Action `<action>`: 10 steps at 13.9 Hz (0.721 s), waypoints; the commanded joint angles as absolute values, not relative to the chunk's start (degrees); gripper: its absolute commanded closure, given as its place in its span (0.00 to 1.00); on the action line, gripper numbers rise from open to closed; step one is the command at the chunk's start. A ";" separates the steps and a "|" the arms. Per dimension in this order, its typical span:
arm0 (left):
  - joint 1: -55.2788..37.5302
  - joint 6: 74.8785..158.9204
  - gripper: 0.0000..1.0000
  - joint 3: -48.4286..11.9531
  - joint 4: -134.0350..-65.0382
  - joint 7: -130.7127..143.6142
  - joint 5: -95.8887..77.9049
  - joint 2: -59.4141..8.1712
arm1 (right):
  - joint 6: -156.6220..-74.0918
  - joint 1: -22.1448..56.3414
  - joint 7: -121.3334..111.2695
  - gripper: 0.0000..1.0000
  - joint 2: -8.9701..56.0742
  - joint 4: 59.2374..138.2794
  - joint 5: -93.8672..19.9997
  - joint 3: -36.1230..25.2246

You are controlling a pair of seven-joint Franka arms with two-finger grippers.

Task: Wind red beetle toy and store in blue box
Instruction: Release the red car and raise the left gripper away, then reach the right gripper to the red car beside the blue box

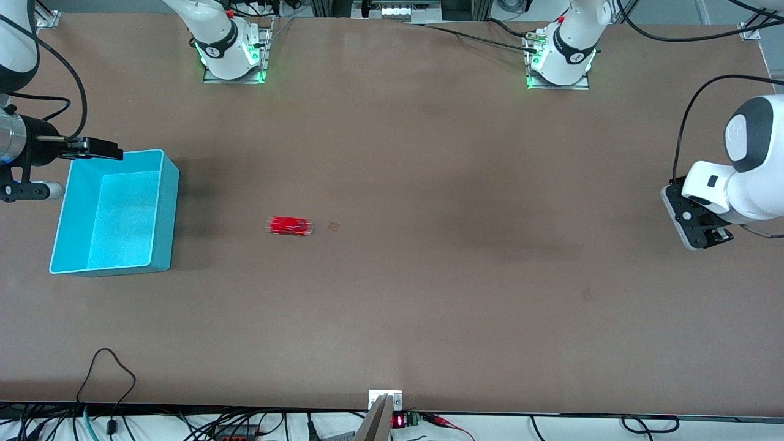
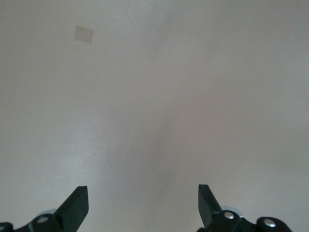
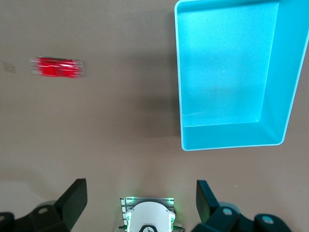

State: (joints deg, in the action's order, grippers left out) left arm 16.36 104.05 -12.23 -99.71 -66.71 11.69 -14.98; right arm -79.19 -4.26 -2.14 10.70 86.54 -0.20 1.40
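The blue box sits on the brown table at the right arm's end. It is a tall-walled cyan bin with a paler rim, open at the top. Both the front view and the right wrist view look straight down onto its speckled floor, and nothing lies in it.

The red toy rests on the bare table outside the box, well apart from it toward the left arm's end, about as near the front camera as the box's middle. It lies lengthwise along the table with pale ends showing, and its outline is smeared in both views that catch it. Just beside it, toward the left arm's end, a small tan square lies flat on the table.

The right gripper hangs over the box's corner farthest from the front camera; its wrist view shows both fingers spread wide with nothing between them.

The left gripper waits over bare table at the left arm's end, well apart from toy and box. Its fingers also stand wide apart and hold nothing; below them is only table and a small tan patch.
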 commanded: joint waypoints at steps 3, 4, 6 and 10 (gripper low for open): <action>16.79 92.39 0.00 -14.24 -94.49 -54.34 7.22 -13.36 | -78.49 -4.57 -2.55 0.00 10.46 86.48 -1.41 1.58; 16.79 90.37 0.00 -14.76 -93.18 -51.88 6.86 -13.36 | -78.49 -4.57 -2.55 0.00 10.55 86.48 -1.41 1.58; 16.79 86.85 0.00 -15.99 -90.89 -46.35 6.68 -13.45 | -78.49 -4.48 -2.55 0.00 10.72 86.48 -1.41 1.58; 16.79 85.52 0.00 -16.96 -90.62 -33.60 2.20 -13.10 | -78.49 -4.13 -2.37 0.00 10.81 86.48 -1.41 1.76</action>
